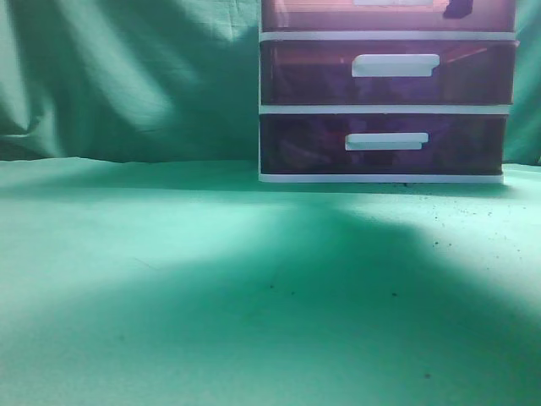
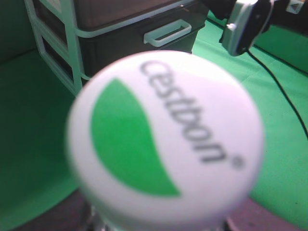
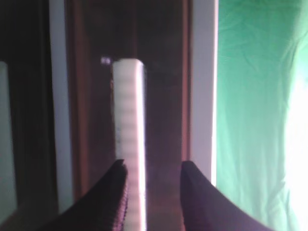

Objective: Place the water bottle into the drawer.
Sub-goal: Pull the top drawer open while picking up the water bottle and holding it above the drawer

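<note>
We see a green-draped desk with a white-framed drawer unit standing at its far right edge. From table height, two darker purple-brown drawers with white handles are in full view, and only the bottom strip of the lighter reddish top drawer shows at the upper edge of the picture. No arm and no bottle appear in this view, apart from a small dark shape at the top drawer's front that we cannot identify. The water bottle shows only in the left wrist view, where its white cap with a green mark and the word "cestbon" fills the middle of the picture, blurred and very close to the lens. Its long axis runs straight away from that camera, cap toward us, so we judge the left gripper to be holding it, though the fingers are hidden and we cannot tell how they stand. Beyond the cap, toward the far side, lies the drawer unit with one white handle showing. In the right wrist view the right gripper points at a drawer front, its two dark fingers apart, with a white handle between them; whether they touch it is unclear. We judge the left arm the bottle's carrier, with the right arm at the drawer.
</note>
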Controlling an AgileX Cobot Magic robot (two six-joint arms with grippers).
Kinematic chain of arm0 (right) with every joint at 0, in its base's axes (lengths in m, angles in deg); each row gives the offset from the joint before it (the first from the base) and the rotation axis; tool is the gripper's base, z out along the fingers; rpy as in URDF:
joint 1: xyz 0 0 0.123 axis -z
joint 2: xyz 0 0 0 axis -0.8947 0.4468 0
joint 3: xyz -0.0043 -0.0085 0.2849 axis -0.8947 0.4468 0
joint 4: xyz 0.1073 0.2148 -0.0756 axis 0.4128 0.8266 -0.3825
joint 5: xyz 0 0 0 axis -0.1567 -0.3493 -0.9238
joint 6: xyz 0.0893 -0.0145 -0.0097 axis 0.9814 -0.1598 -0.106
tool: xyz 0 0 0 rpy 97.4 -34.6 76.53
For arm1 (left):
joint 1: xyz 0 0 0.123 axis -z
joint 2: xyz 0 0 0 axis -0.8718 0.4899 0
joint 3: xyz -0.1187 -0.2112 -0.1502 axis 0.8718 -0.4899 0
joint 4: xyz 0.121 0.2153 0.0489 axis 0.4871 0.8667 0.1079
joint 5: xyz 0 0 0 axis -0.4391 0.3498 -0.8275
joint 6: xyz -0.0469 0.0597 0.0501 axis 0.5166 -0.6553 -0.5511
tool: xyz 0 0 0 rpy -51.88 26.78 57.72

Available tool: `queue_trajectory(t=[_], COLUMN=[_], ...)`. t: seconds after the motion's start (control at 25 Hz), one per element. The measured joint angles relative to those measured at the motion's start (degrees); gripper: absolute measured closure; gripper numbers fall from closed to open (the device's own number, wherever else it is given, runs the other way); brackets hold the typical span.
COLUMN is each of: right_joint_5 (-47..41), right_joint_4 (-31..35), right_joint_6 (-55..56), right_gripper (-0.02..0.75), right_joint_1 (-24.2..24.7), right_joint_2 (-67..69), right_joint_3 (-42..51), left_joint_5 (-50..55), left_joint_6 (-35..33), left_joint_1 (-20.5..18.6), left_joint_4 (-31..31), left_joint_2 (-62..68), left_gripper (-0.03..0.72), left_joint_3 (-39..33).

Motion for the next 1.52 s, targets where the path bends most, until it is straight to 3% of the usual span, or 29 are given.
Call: queue_trajectory(t=[0.44,0.56,0.8,1.52], right_joint_5=[1.3,2.6,1.9,10.6], right_joint_4=[-0.2,-0.6,-1.0,-2.1], right_joint_6=[-0.1,-0.1,-0.8,-1.1], right_gripper=[0.498,0.643,0.648,0.648], right_joint_1=[-0.1,-0.1,-0.1,-0.2], right_joint_2=[6.1,6.1,5.2,-8.1], right_joint_3=[-3.8,-3.9,-3.4,18.5], left_joint_5=[0.0,0.0,0.0,-0.7], left_joint_6=[-0.1,-0.1,-0.1,-0.1], left_joint_1=[0.0,0.0,0.0,0.0], left_joint_4=[2.8,2.8,2.8,2.9], left_joint_2=[0.0,0.0,0.7,1.2], left_gripper=[0.400,0.400,0.400,0.400], left_joint_3=[0.0,0.0,0.0,0.0])
